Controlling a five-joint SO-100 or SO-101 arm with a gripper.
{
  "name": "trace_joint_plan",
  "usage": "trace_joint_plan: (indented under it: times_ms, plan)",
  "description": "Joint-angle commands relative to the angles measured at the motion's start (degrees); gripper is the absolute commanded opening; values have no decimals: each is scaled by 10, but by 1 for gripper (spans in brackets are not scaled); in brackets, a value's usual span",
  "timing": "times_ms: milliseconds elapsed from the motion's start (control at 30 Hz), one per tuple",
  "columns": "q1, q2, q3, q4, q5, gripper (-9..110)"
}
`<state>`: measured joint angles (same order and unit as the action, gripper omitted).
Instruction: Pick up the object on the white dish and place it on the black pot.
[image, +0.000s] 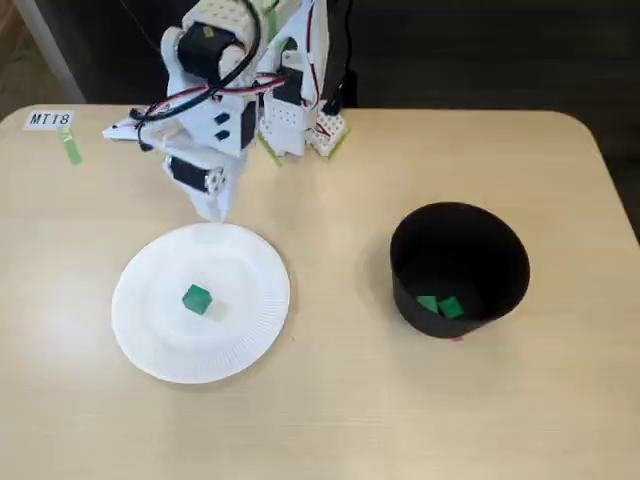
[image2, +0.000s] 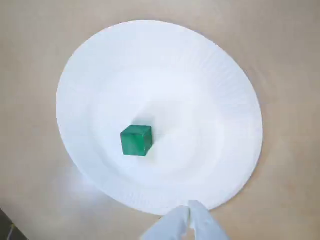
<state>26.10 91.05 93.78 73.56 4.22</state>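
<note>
In the wrist view the gripper (image2: 189, 212) is cut off by the bottom edge. In the fixed view the arm (image: 235, 80) runs off the top, and the black pot (image: 458, 268) wall partly hides two green pieces (image: 440, 305).

A green cube (image2: 136, 140) sits on the white dish (image2: 220, 90), end effector (image2: 189, 214) at its rim.
</note>
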Motion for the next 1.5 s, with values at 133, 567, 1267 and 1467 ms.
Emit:
trace_joint_plan:
  times_ms: [133, 567, 1267, 1467]
  plan:
    - [-4, -57, -64, 3, -11, 10]
    - [-2, -175, -134, -3, -37, 29]
    - [18, -343, -294, 40, -54, 25]
    - [11, -369, -316, 35, -48, 21]
